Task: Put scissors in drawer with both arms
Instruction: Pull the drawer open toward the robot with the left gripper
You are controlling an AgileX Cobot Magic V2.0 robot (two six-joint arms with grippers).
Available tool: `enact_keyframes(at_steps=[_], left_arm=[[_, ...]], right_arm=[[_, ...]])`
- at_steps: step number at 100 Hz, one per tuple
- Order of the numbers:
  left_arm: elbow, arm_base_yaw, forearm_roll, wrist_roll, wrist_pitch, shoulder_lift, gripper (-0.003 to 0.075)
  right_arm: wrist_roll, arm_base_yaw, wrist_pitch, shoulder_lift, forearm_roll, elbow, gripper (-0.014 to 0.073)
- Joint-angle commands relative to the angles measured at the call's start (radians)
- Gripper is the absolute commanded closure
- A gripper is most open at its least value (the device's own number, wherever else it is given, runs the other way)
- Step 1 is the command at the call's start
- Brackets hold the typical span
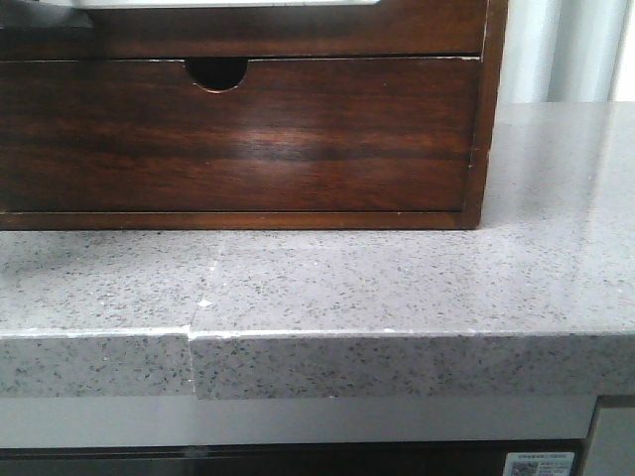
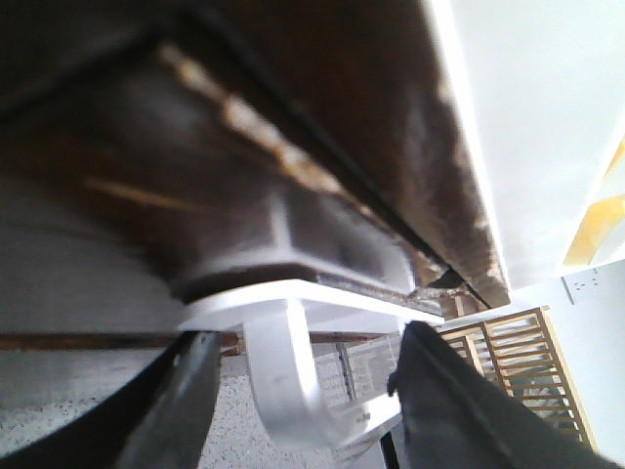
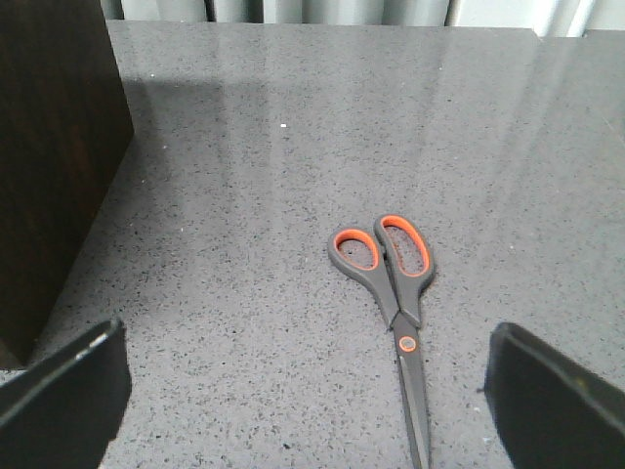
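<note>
The scissors [image 3: 393, 293], grey with orange-lined handles, lie flat on the grey speckled counter, blades pointing toward my right gripper [image 3: 308, 405]. That gripper is open and hovers over them, the blades nearer one finger [image 3: 557, 401]. The drawer [image 1: 298, 35] shows as a shallow dark brown front at the top of the front view, edging a white strip. In the blurred left wrist view, my left gripper [image 2: 312, 410] is open just below dark glossy wood [image 2: 322, 117]. A white curved handle [image 2: 288, 376] sits between its fingers, touching neither. Only a blurred fingertip of my left gripper appears in the front view.
A taller dark wooden drawer front [image 1: 238, 139] with a half-round notch [image 1: 216, 74] sits below, in a cabinet standing on the counter [image 1: 397, 288]. The cabinet's side [image 3: 49, 166] stands close to the scissors. The counter's front edge [image 1: 397, 342] runs across the front view.
</note>
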Motion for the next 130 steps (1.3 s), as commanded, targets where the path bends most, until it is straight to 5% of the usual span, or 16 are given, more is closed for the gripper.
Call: enact_keyframes(at_steps=[1, 30, 62, 130], left_arm=[[-0.037, 0.002, -0.118, 0.007, 0.042, -0.010, 0.0373], [-0.037, 0.002, -0.118, 0.007, 0.040, -0.008, 0.0561], [-0.031, 0.002, -0.044, 0.007, 0.107, -0.012, 0.0682], [0.335, 0.002, 0.027, 0.031, 0.112, -0.511, 0.0741]], right_arm=[[-0.006, 0.002, -0.078, 0.010, -0.003, -0.037, -0.0076], [-0.006, 0.002, -0.078, 0.010, -0.003, -0.037, -0.0076], [-0.006, 0.002, -0.078, 0.010, -0.003, -0.037, -0.0076], [-0.006, 0.002, -0.070, 0.010, -0.003, -0.037, -0.0076]])
